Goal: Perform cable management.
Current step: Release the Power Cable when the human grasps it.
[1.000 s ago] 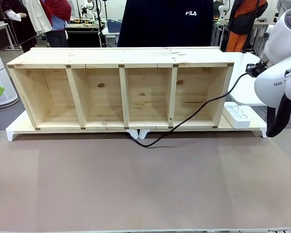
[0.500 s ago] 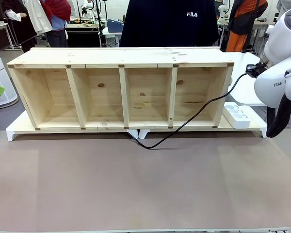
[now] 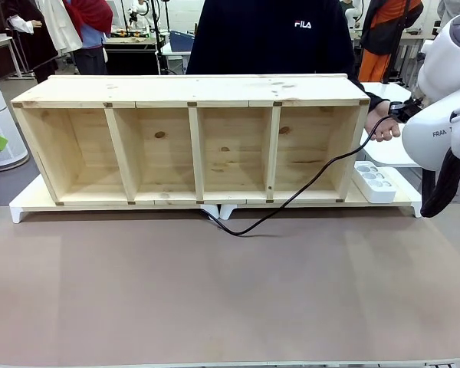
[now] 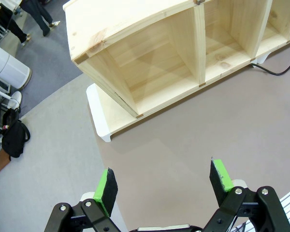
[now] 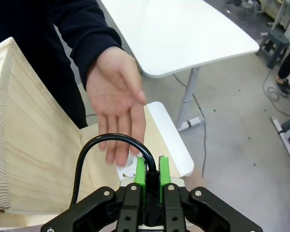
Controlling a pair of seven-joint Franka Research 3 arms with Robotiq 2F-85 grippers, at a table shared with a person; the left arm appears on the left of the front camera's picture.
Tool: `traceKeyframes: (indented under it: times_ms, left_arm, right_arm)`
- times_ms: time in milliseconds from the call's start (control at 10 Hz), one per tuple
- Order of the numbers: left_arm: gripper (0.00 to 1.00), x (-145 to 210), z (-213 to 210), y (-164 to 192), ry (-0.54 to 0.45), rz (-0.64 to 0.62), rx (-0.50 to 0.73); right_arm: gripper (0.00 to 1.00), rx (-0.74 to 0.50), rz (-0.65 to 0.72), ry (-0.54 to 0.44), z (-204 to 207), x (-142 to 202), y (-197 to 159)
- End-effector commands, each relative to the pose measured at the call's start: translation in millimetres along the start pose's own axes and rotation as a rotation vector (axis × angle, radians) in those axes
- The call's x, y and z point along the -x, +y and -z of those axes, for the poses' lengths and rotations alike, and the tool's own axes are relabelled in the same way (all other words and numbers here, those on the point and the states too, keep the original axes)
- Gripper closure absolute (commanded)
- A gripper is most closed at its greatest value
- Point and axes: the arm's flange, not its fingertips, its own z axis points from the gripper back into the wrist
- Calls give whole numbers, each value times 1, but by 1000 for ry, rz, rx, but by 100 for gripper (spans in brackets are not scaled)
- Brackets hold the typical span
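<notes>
Two of my fingers (image 5: 151,175), on the right, are clenched on the cable (image 5: 94,145) at the bottom centre of the right wrist picture, a person's open hand (image 5: 117,99) just above. The cable (image 3: 307,184) trails down-left across the wooden shelf (image 3: 192,138) onto the bench (image 3: 230,291). My left fingers (image 4: 165,183) are spread, grasping nothing.
</notes>
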Motion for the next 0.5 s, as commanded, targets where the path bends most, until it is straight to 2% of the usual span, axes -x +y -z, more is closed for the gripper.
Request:
traceKeyframes:
  times_ms: [0,400]
  left_arm:
    - [0,0,0,0,1,0,-2]
    - [0,0,0,0,1,0,-2]
  right_arm:
    - [86,1,-1,0,-1,-1,0]
    - [86,1,-1,0,-1,-1,0]
